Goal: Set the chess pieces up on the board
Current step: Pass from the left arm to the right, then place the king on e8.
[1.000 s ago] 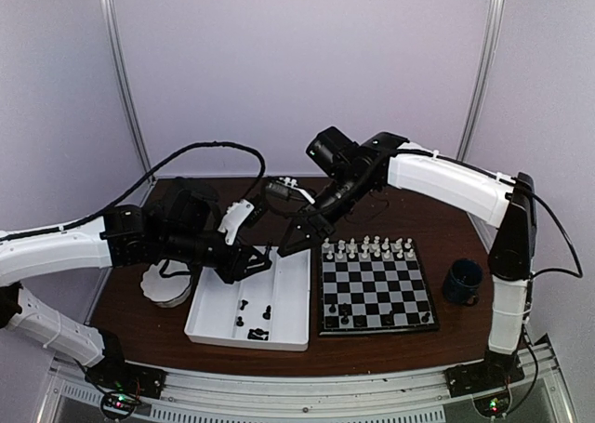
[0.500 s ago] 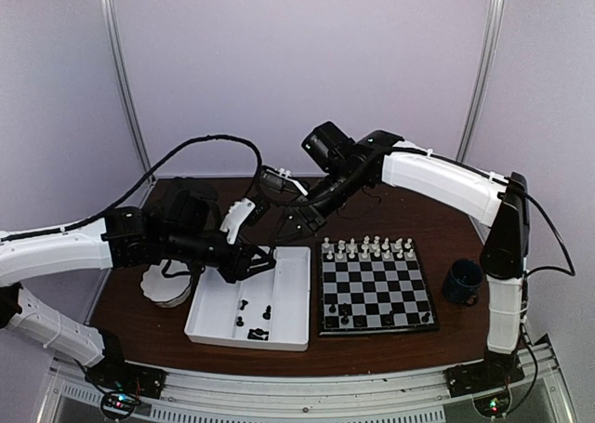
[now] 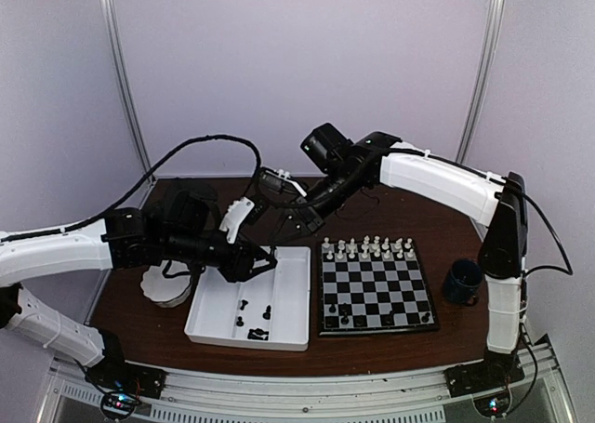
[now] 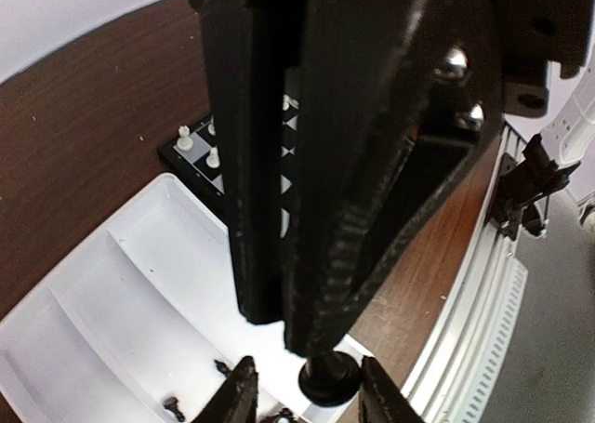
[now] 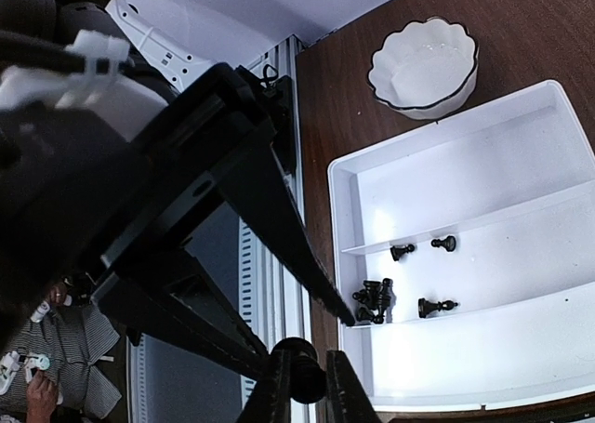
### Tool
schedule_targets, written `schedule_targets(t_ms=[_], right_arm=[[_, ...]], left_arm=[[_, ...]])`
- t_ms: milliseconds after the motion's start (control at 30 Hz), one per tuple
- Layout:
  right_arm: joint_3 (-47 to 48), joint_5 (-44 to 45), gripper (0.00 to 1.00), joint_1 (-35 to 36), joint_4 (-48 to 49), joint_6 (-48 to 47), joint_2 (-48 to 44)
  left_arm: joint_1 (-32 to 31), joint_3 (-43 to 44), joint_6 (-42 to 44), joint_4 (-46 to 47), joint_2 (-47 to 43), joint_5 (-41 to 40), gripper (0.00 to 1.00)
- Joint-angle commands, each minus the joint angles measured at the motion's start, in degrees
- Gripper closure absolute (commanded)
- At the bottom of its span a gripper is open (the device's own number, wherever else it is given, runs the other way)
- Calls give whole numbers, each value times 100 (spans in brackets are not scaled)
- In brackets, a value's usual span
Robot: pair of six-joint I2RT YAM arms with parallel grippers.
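Brown wood formed the table (image 3: 390, 349) that carried everything. On it lay a white divided tray (image 5: 483, 163), and just to its right the chessboard (image 3: 376, 288). A white scalloped bowl (image 5: 437, 112) sat beside the tray's left side, and a dark blue mug (image 3: 462, 282) stood to the right of the board. Above the tray's far end the two arms were tip to tip. The right pincer (image 5: 305, 390) was clenched on a black chessman (image 4: 328, 378), held in the air. The left pincer (image 4: 307, 400) stood around that same piece, released, with its fingers parted and a gap showing beside the piece. White chessmen (image 3: 367, 248) stood along the board's far rows, and a few black chessmen (image 3: 344, 316) stood in its near rows. More black pieces (image 5: 372, 302) lay loose in the tray's middle compartment.
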Motion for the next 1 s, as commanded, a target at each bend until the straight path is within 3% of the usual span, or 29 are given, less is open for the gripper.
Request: schedule_targets(t_ms=[0, 100, 233, 267, 400, 533, 733, 967], right_arm=[[212, 585, 96, -35, -428, -596, -265], [-305, 1199, 96, -154, -477, -1042, -766], [-1465, 1982, 96, -305, -249, -1603, -1731], [-1816, 2256, 96, -305, -195, -1817, -1998], [-3325, 3168, 95, -276, 349, -2358, -3035], [-4383, 3590, 95, -257, 612, -2771, -3749], [-5525, 3669, 94, -235, 1136, -2959, -4184], [-6099, 3666, 93, -141, 1528, -3114, -4222]], left_arm=[[-23, -153, 166, -21, -272, -467, 54], [-30, -477, 303, 24, -687, -894, 41], [-17, -1050, 320, 167, -1230, -2061, 5], [-10, -1164, 322, 190, -1314, -2336, 3], [107, -1447, 415, 323, -1443, -2991, 2], [294, -1329, 365, 249, -1242, -3028, 2], [311, -838, 322, -27, -633, -2811, 2], [324, -540, 75, -246, -306, -2728, 3]])
